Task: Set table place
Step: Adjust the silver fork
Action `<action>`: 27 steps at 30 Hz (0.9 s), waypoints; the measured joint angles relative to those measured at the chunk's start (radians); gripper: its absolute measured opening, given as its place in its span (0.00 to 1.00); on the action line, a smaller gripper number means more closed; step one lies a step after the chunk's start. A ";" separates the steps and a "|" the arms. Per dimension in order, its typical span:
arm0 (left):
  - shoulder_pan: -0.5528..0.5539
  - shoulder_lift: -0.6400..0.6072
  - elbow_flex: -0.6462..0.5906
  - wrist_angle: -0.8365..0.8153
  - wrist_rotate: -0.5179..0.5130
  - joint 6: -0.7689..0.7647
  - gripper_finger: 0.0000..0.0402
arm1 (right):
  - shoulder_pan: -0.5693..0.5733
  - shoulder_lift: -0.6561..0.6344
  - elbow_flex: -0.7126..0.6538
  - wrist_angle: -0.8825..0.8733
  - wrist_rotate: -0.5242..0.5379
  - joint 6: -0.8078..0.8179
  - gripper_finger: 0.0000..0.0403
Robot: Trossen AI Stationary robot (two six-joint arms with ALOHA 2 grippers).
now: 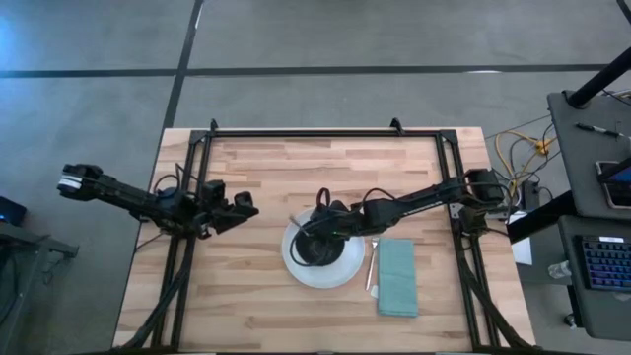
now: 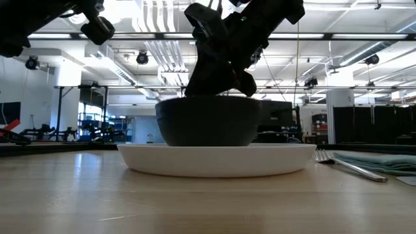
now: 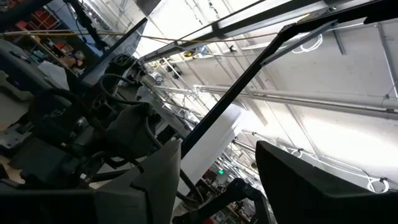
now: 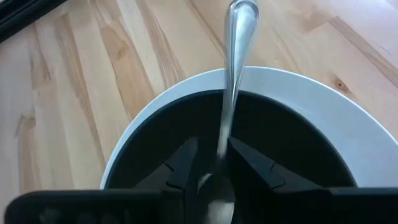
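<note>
The right arm reaches in from its side toward the tabletop's [image 1: 256, 168] middle, its tool [image 4: 213, 163] pointing down with both fingers [image 4: 181, 163] opening around a spoon [image 4: 232, 74]. The left arm waits at the left, its tool [image 1: 246, 209] raised with fingers parted.

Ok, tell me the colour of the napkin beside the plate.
Teal. The napkin shows best in the high view, lying flat beside the white plate.

Black bowl [image 1: 317, 248] sits on the white plate [image 1: 340, 273]; spoon [image 4: 233, 74] stands inside it; fork [image 1: 373, 264] and teal napkin [image 1: 397, 278] lie right of the plate.
</note>
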 joint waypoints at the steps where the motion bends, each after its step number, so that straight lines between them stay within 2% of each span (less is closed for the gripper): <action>1: 0.000 0.003 0.000 0.001 0.000 -0.002 0.48 | 0.000 0.000 0.000 -0.001 0.000 0.000 0.20; 14: 0.000 0.032 0.000 0.001 -0.002 -0.005 0.48 | 0.002 -0.008 0.010 -0.007 0.008 0.022 0.22; 27: -0.001 0.052 0.000 -0.001 -0.002 0.020 0.48 | 0.005 -0.166 0.100 -0.006 0.035 0.002 0.19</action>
